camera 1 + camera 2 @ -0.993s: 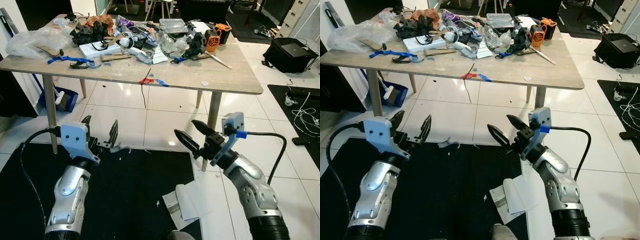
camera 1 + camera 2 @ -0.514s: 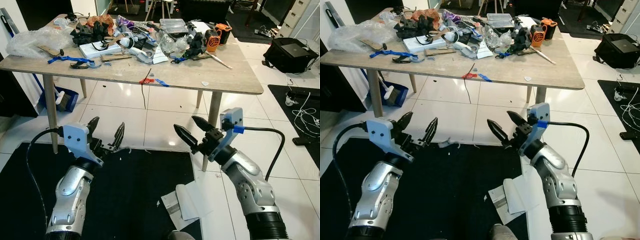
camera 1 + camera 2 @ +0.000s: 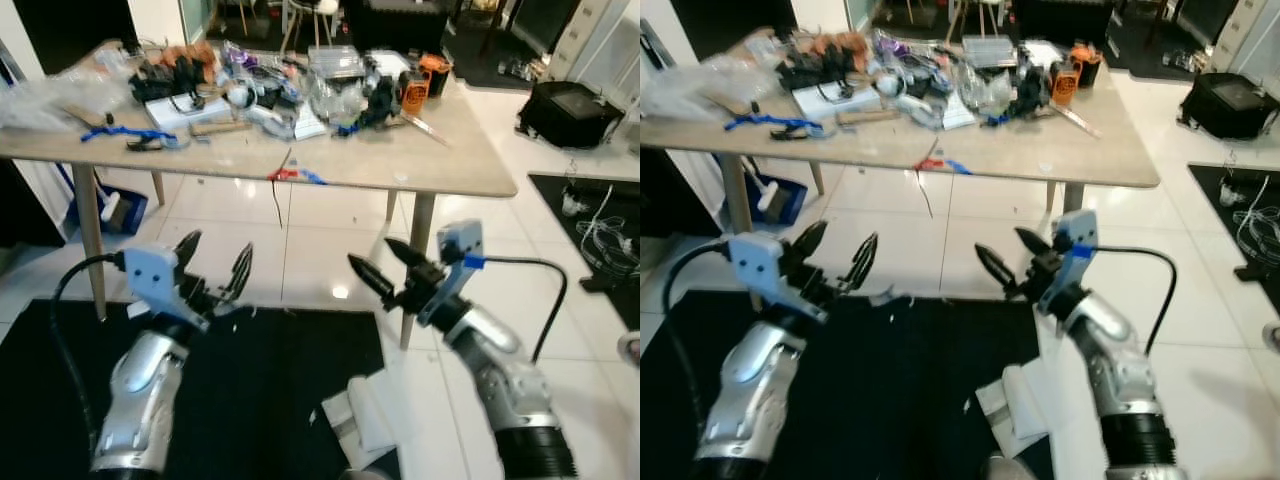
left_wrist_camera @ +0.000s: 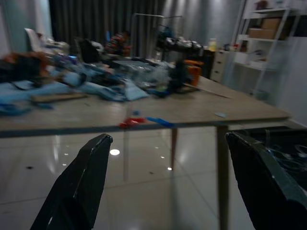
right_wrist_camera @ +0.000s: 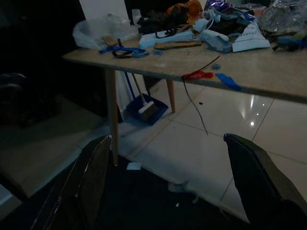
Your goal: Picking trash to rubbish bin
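Note:
Trash lies on the floor: crumpled white paper (image 3: 362,420) at the edge of the black mat (image 3: 280,390), and a small white scrap (image 3: 883,297) just past my left gripper. Red and blue scraps (image 3: 292,175) sit near the front edge of the cluttered wooden table (image 3: 440,175), also seen as the red scrap (image 5: 196,75). My left gripper (image 3: 215,275) is open and empty, held high over the mat. My right gripper (image 3: 385,275) is open and empty too, level with it, in front of the table leg (image 3: 418,240).
A clear plastic bag (image 3: 50,95), tools and an orange device (image 3: 413,90) crowd the table. A blue dustpan with brush (image 5: 144,109) stands under its left end. A black bag (image 3: 572,110) lies on the white tiles to the right, and cables lie on another black mat there.
The whole picture has shifted a little and blurred, so the camera moved. Both grippers stay open and empty, held out much as before.

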{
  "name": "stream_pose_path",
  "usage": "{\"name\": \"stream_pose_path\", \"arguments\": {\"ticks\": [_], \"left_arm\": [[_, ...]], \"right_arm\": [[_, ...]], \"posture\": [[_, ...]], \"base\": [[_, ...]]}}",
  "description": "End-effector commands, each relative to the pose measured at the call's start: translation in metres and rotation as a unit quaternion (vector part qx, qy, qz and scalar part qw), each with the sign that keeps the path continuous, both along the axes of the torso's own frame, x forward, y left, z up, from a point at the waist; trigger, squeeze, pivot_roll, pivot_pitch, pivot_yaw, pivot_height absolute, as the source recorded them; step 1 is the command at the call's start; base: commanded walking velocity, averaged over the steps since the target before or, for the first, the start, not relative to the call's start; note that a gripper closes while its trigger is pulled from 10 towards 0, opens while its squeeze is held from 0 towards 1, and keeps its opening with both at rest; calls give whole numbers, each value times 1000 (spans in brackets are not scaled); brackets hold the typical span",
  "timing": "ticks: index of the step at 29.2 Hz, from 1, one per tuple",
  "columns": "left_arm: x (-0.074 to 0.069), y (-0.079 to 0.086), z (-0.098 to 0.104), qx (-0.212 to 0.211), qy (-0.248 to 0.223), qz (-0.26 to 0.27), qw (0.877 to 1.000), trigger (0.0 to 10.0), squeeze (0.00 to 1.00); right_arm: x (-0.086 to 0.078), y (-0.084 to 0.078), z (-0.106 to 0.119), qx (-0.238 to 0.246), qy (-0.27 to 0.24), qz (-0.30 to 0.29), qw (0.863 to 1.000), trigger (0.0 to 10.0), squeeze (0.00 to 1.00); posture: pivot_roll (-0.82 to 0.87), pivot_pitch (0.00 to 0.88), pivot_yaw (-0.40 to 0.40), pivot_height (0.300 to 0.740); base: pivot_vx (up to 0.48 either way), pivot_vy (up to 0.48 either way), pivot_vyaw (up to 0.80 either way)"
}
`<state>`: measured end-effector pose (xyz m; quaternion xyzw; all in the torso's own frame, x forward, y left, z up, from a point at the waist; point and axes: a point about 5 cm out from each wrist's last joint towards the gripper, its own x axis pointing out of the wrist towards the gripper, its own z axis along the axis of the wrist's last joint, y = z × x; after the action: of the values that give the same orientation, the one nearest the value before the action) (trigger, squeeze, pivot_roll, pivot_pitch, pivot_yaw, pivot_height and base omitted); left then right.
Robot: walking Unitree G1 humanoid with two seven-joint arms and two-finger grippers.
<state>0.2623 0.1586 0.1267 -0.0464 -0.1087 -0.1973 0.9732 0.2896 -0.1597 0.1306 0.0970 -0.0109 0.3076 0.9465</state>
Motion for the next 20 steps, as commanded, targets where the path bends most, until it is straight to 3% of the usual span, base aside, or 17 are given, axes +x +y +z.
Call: {"name": "stream_pose_path", "arguments": {"ticks": [1, 20], "left_arm": [[-2, 6, -2, 6, 6, 6, 1000, 10000, 0], [-5, 5, -16, 7, 22, -2, 1000, 10000, 0]], "right_arm": [[-1, 6, 0, 3, 2, 11, 1000, 10000, 0], [0, 2, -11, -2, 19, 0, 1000, 10000, 0]], "posture": [[11, 0, -31, 740], [-1, 0, -31, 740]], "base": [[330, 0, 0], [330, 0, 0]]}}
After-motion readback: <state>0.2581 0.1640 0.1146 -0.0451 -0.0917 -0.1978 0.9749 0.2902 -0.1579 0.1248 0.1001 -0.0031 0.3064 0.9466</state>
